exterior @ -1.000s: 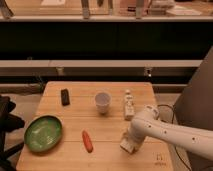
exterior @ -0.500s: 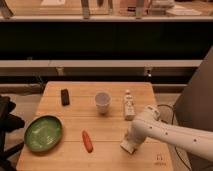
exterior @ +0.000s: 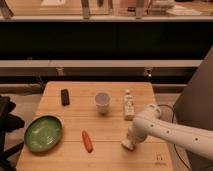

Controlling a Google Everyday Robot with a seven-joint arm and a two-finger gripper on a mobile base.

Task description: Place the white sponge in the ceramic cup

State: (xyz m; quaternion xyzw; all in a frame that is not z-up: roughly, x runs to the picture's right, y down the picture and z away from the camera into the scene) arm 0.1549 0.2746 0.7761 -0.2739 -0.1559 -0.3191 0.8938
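The ceramic cup (exterior: 102, 101) stands upright near the middle of the wooden table (exterior: 75, 115), white with an open round rim. My white arm reaches in from the right and bends down to the table's front right. The gripper (exterior: 130, 141) is at its lower end, low over the table. A small off-white lump that looks like the white sponge (exterior: 128, 146) sits right at the gripper's tip, partly hidden by it. The gripper is to the front right of the cup, well apart from it.
A small whitish bottle (exterior: 129, 106) stands just right of the cup, between it and my arm. A green round bowl (exterior: 43, 133) lies at the front left. An orange-red carrot-like thing (exterior: 87, 141) lies at front centre. A black block (exterior: 65, 96) lies at the back left.
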